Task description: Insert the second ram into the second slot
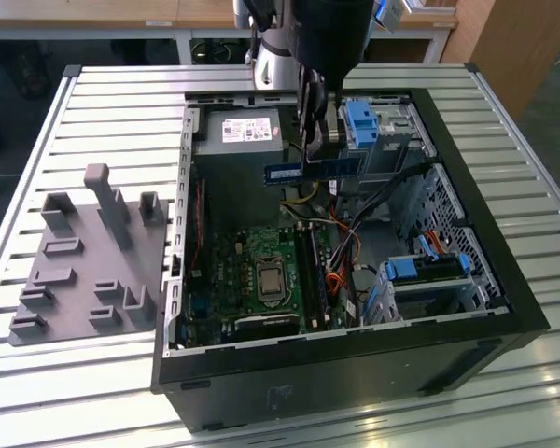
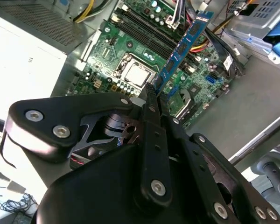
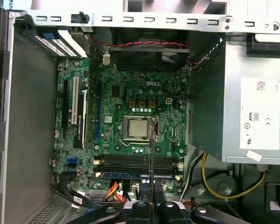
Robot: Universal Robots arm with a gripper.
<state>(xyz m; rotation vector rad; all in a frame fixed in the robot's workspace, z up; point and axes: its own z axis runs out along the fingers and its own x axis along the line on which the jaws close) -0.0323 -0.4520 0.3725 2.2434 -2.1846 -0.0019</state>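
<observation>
Clamping the thin second ram (image 1: 289,173) (dark blue board): black tool (image 1: 319,157).

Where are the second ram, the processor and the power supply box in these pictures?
second ram (image 2: 182,50): second wrist view, on the middle of its blue board.
processor (image 3: 136,127): first wrist view, centre of its metal lid.
power supply box (image 3: 214,102): first wrist view, bare grey side beside its label.

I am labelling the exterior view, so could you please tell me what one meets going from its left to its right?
Grey fixture tray with upright pegs → the second ram, held in the air over the open computer → blue drive-bay clip on the lower bay.
</observation>
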